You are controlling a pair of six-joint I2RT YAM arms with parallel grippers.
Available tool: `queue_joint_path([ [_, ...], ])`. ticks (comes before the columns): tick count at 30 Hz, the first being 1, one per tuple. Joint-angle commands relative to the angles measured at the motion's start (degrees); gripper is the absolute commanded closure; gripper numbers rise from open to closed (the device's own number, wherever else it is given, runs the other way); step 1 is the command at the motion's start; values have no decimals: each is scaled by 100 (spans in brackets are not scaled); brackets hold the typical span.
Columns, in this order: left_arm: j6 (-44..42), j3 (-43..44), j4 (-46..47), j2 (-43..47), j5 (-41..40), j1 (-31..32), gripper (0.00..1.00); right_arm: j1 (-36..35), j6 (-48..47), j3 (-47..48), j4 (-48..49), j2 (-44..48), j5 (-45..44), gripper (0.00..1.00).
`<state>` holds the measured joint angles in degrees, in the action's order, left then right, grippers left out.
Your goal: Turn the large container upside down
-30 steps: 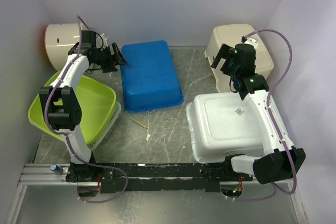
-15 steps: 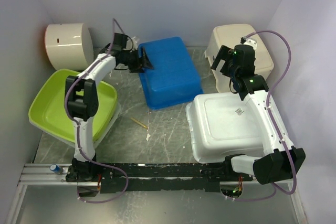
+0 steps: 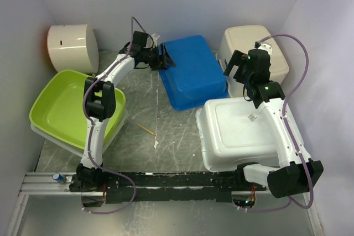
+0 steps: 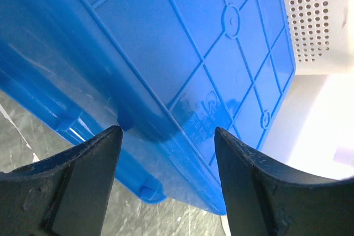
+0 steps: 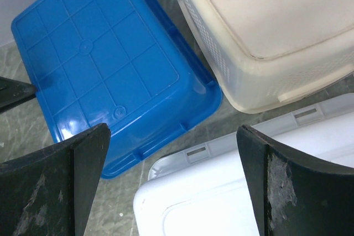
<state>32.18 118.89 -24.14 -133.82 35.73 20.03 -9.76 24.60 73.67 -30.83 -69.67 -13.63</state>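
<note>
The blue tub (image 3: pixel 191 73) has slid right across the far side of the table, and the left arm has swung over with it; the right arm has not budged. There is one large container (image 3: pixel 238 131), one blue tub, one cream perforated basket (image 3: pixel 246 37), one lime-green tray (image 3: pixel 66 106), one white drum (image 3: pixel 72 45) and one small stick (image 3: pixel 146 130). The large container lies near right, base up (its label sticker shows), directly on the near side of the right gripper (image 5: pixel 172 131), which hangs over its far edge with jaws spread wide and nothing between them. The left gripper (image 4: pixel 167 131), well to the container's far left, has its fingers apart against the blue tub's side; no clamp shows.
</note>
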Motion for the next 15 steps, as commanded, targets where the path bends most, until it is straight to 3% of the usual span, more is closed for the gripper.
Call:
queue_joint_path([
  [1,13,53,125,185,9,45,22,29,-72,-65,-102,105,-195,0],
  [8,278,-1493,970,1520,-1955,45,19,39,-98,-115,-73,102,-194,0],
  [12,604,-1607,1193,1509,-2654,39,15,35,-87,-73,-68,49,-131,0],
  [15,713,-1403,1393,1195,-2671,44,14,38,-97,-101,-74,81,-157,0],
])
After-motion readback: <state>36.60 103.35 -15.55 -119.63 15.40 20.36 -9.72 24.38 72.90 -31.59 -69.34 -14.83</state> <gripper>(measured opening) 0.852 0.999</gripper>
